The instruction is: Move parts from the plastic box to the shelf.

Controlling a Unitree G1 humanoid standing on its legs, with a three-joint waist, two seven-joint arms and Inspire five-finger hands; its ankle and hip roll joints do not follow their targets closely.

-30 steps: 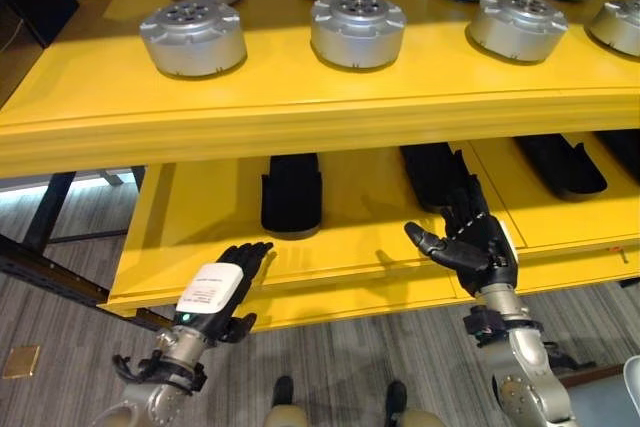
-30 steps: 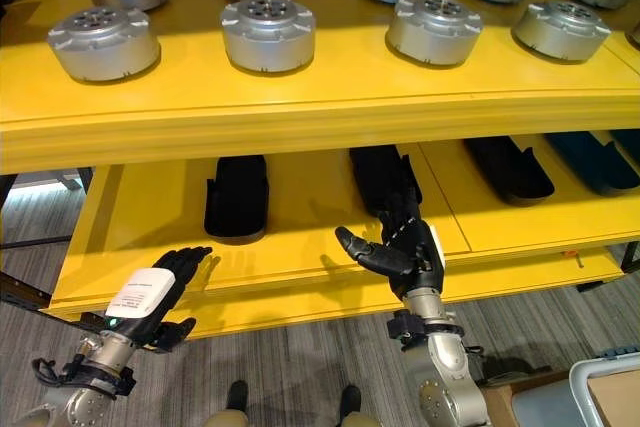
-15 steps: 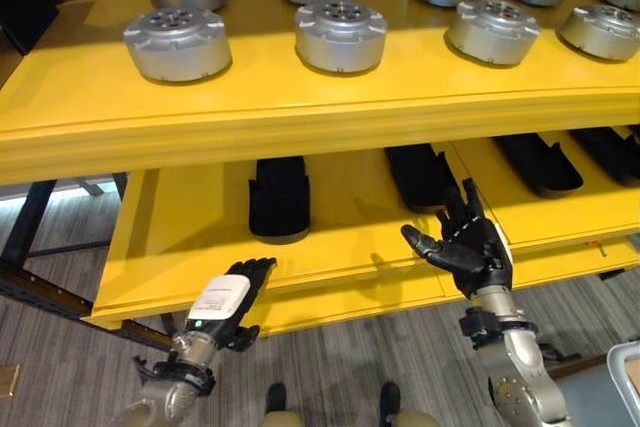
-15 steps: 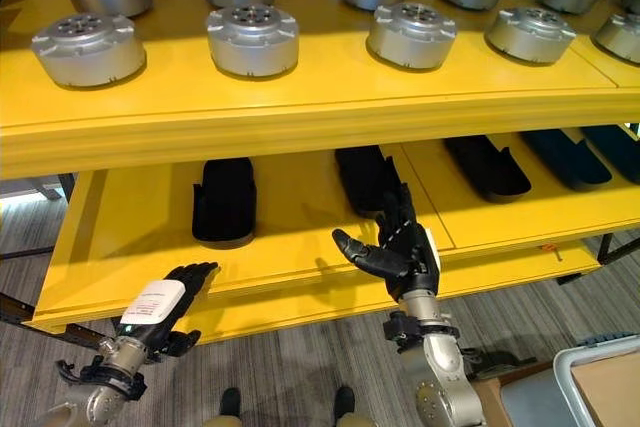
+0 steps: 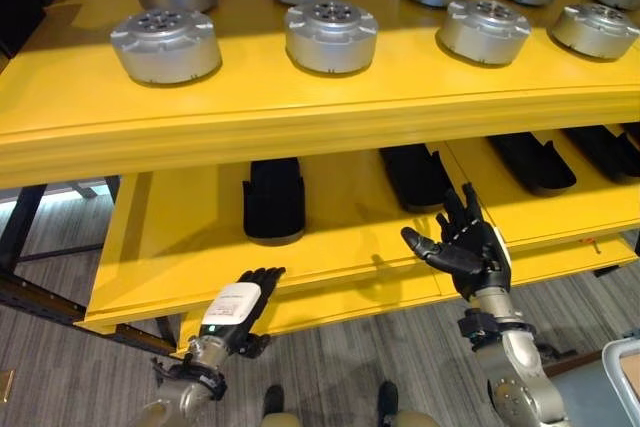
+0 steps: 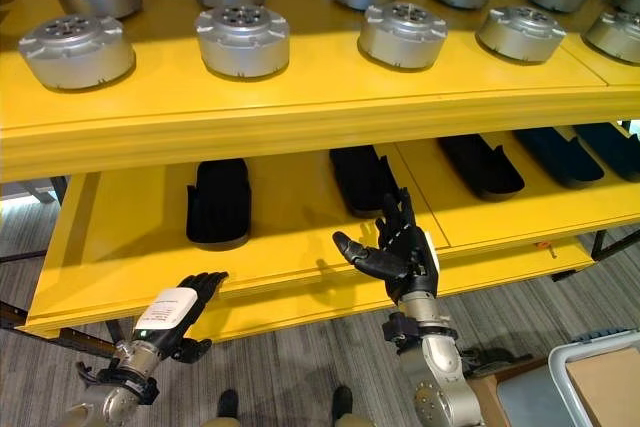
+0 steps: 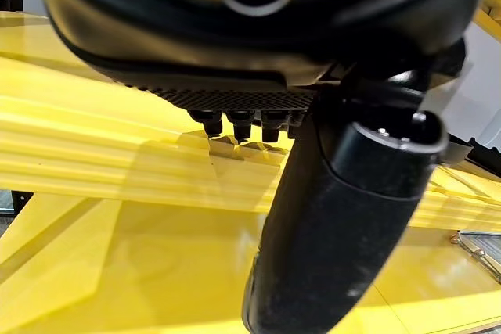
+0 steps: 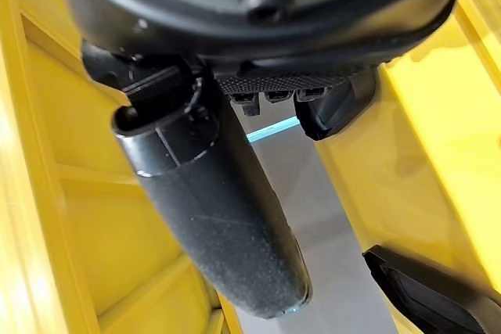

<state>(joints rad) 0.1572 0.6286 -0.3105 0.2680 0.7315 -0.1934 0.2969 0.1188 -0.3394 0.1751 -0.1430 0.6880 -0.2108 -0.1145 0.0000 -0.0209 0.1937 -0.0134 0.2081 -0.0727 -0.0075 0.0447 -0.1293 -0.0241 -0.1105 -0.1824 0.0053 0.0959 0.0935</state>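
Observation:
Several silver round parts (image 5: 331,35) stand in rows on the top level of the yellow shelf (image 5: 300,117). Black elongated parts (image 5: 273,198) lie on the lower level (image 5: 180,247). My left hand (image 5: 232,309) hangs at the front edge of the lower level, fingers straight, open and empty; its thumb (image 7: 337,217) shows large in the left wrist view. My right hand (image 5: 470,252) is raised in front of the lower level with its fingers spread, open and empty. One black part (image 8: 430,295) shows past its thumb (image 8: 211,201) in the right wrist view.
The corner of a pale plastic box (image 6: 560,392) stands on the floor at the lower right, beside my right arm. Grey floor runs in front of the shelf. A dark frame (image 5: 20,292) stands at the shelf's left end.
The camera has pulled back, so more of the shelf shows. My left hand has moved down a little at the front edge of the lower level. The right hand keeps its pose.

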